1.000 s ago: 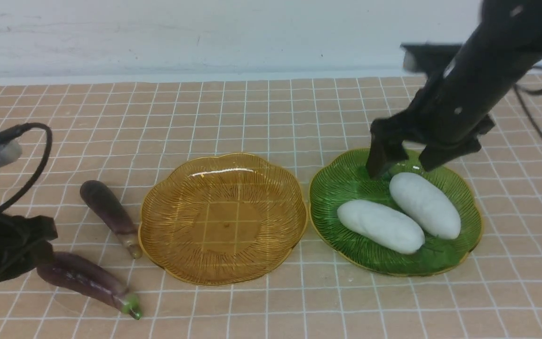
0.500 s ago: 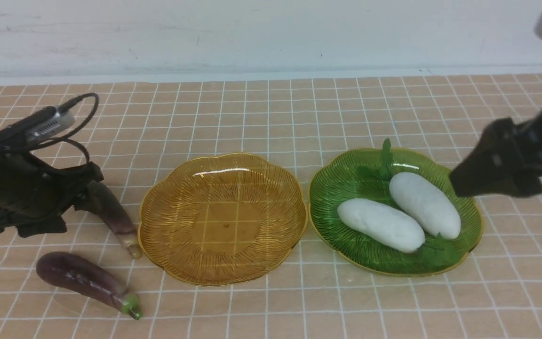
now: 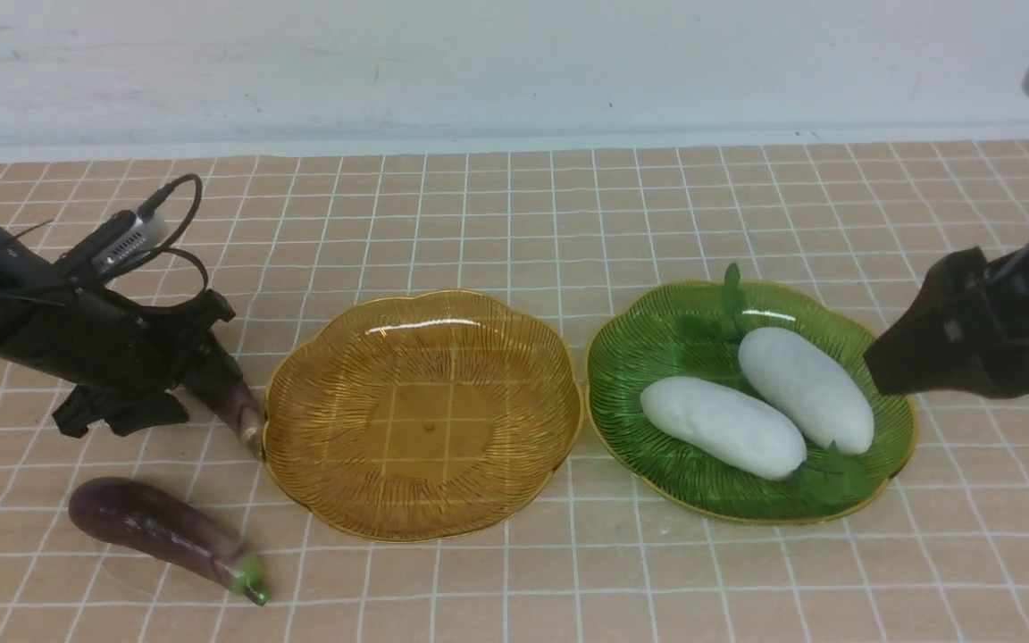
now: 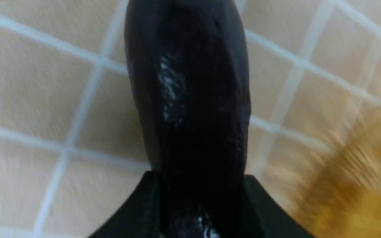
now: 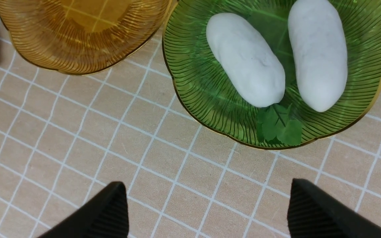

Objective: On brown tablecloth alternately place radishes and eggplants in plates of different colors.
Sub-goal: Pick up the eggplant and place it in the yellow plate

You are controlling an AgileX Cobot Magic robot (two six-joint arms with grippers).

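Nearer radish (image 3: 722,427) and farther radish (image 3: 805,388), both plump and white with green leaves, are lying side by side in the ribbed green plate (image 3: 648,357). The amber plate (image 3: 425,411) sits to its left. Our left hand (image 3: 197,371) is clamped on the dark-purple, beige-tipped eggplant (image 3: 229,393) just beside the amber rim. The green-capped eggplant (image 3: 153,527) lies on the brown tablecloth (image 3: 514,223). Our right hand (image 5: 205,185) hovers wide open by the green plate, gripping nothing.

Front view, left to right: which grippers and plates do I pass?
The left gripper, closed on an eggplant → amber plate → green plate holding two radishes → right gripper, open.
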